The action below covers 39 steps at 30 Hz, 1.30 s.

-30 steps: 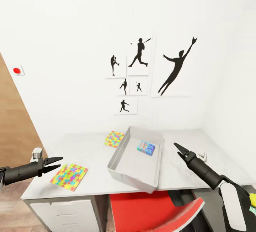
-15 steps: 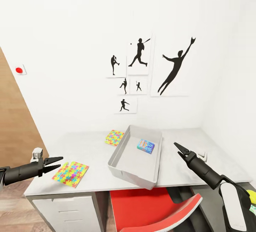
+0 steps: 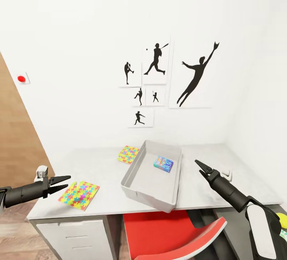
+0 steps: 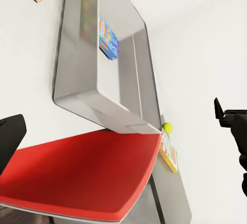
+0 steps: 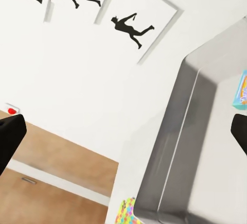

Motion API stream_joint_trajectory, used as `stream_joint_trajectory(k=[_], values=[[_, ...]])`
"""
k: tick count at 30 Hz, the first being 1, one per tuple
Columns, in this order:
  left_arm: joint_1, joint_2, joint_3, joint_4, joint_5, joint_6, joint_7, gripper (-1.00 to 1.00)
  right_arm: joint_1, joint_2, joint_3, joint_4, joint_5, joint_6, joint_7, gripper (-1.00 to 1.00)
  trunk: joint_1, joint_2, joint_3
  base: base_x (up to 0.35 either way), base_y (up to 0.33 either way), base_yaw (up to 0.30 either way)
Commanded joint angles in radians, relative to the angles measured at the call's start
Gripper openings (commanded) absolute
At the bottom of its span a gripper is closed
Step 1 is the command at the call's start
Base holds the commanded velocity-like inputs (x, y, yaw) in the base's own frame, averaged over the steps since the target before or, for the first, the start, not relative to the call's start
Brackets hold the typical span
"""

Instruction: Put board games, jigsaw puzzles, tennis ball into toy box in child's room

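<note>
Head view of the child's room. The table (image 3: 207, 196), pale grey on top with white drawers (image 3: 73, 238) at its near left, stands against a white wall hung with black sports silhouette pictures (image 3: 171, 79). The toy box (image 3: 133, 172) sits near the middle of the table, its near end jutting slightly past the table's front edge. One board game (image 3: 163, 163), blue and yellow, lies inside the box toward its far right side. One jigsaw puzzle (image 3: 128, 154) lies on the table just beside the far left wall of the box; a second jigsaw puzzle (image 3: 79, 195) lies near the front edge, well left of the box.

The left gripper (image 3: 63, 183) hovers above the table's near left corner, just left of the second puzzle, its fingers wide open and holding nothing. The right gripper (image 3: 199, 165) hovers right of the box, fingers wide open, empty.

A red chair (image 3: 175, 232) is tucked under the table below the box. The tennis ball (image 3: 283, 221) shows at the far right edge, low, with a second board game (image 4: 170, 154) just beside it in the left wrist view. A brown door (image 3: 18, 148) and a red wall button (image 3: 21, 78) lie to the left.
</note>
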Motion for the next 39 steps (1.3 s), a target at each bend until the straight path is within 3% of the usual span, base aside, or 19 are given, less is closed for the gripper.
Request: stream_joint_trajectory(k=[1,6,11,12,16,22,39], values=[[-0.001,0.000,0.002,-0.001,-0.011,0.010,-0.009,1.00,-0.001,0.001,-0.003,0.000,0.001,0.007,0.002,1.00,0.001,-0.002,-0.001,0.000,0.000,0.000],[-0.001,0.000,0.002,-0.001,-0.011,0.010,-0.009,1.00,-0.002,0.000,-0.004,0.000,0.031,0.012,-0.052,1.00,0.001,-0.002,0.005,0.000,0.000,0.000],[-0.001,0.000,0.002,-0.001,-0.011,0.010,-0.009,1.00,-0.001,0.001,-0.005,0.000,0.069,0.024,-0.184,1.00,0.001,-0.002,0.010,0.000,0.000,0.000],[-0.001,-0.001,0.002,-0.001,-0.012,0.010,-0.009,1.00,0.000,0.007,-0.004,-0.002,0.076,0.035,-0.274,1.00,0.001,-0.002,0.010,0.000,0.000,0.000],[-0.001,-0.002,0.002,-0.001,-0.012,0.010,-0.009,1.00,0.000,0.008,-0.004,-0.003,0.078,0.038,-0.330,1.00,0.001,-0.002,0.010,0.000,0.000,0.000],[-0.001,-0.005,0.002,-0.001,-0.012,0.010,-0.009,1.00,0.000,0.012,-0.004,-0.013,0.078,0.036,-0.362,1.00,0.001,-0.002,0.010,0.000,0.000,0.000],[-0.001,-0.004,0.002,-0.001,-0.011,0.010,-0.009,1.00,0.000,0.012,-0.005,-0.015,0.070,0.039,-0.363,1.00,0.001,-0.002,0.010,-0.083,0.000,0.000]])
